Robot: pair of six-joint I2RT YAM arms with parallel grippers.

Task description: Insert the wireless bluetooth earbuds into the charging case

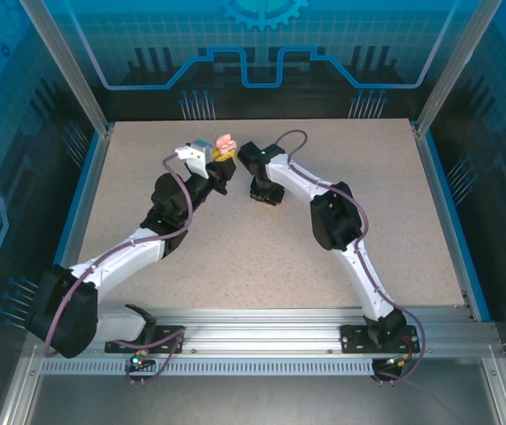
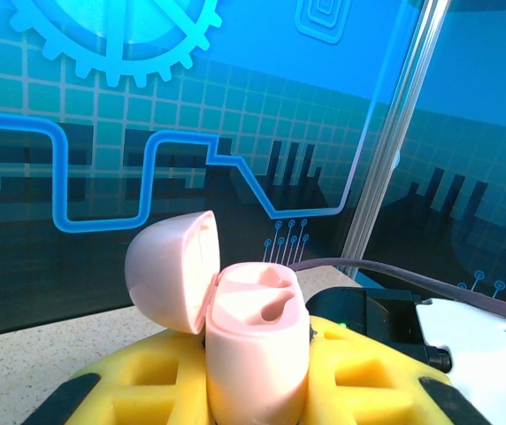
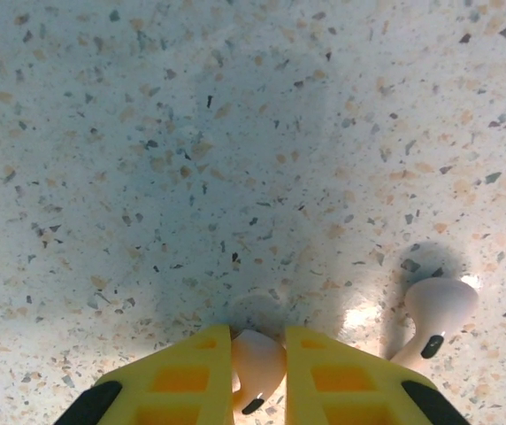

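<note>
A pale pink charging case (image 2: 257, 350) stands upright between the yellow fingers of my left gripper (image 2: 257, 385), which is shut on it. Its lid (image 2: 172, 270) hangs open to the left and both sockets show empty. From above, the case (image 1: 226, 142) is held up at the back middle of the table. My right gripper (image 3: 257, 341) points down at the table, its yellow fingers pressed on both sides of a pale pink earbud (image 3: 258, 365). A second pale pink earbud (image 3: 436, 312) lies on the table just to its right. From above, the right gripper (image 1: 263, 197) is close beside the left one.
The speckled table (image 1: 262, 257) is bordered by blue rails and printed blue enclosure walls. The right arm's black and white wrist (image 2: 412, 323) is right beside the held case. An aluminium rail (image 1: 262, 332) runs along the near edge.
</note>
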